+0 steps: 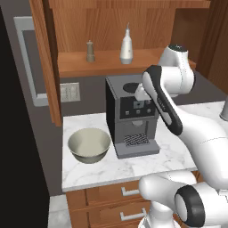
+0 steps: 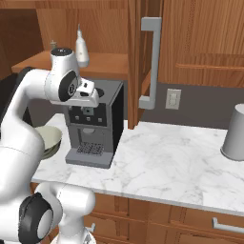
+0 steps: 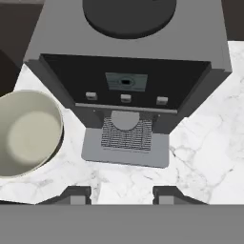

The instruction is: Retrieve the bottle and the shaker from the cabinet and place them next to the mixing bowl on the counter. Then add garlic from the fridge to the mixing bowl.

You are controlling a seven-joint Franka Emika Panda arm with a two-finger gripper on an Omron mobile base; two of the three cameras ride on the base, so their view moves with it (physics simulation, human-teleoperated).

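White bottle (image 1: 126,46) stands upright on the cabinet (image 1: 111,62) shelf, at twelve o'clock, well above the gripper (image 3: 121,194), whose tips sit apart, holding nothing, aimed down at the counter (image 3: 200,157).

Veined marble counter (image 1: 93,171), wooden cabinet (image 1: 102,26), matt grey-beige mixing bowl (image 1: 89,145)

Kitchen, marble counter (image 1: 133,167), coffee machine (image 1: 129,116), wooden cabinet (image 1: 102,40), drawers (image 1: 116,202)

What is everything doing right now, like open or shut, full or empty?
cabinet, door open.
bottle, standing upright in the cabinet.
shaker, standing upright in the cabinet.
mixing bowl, empty, on the counter.
gripper, open, holding nothing.
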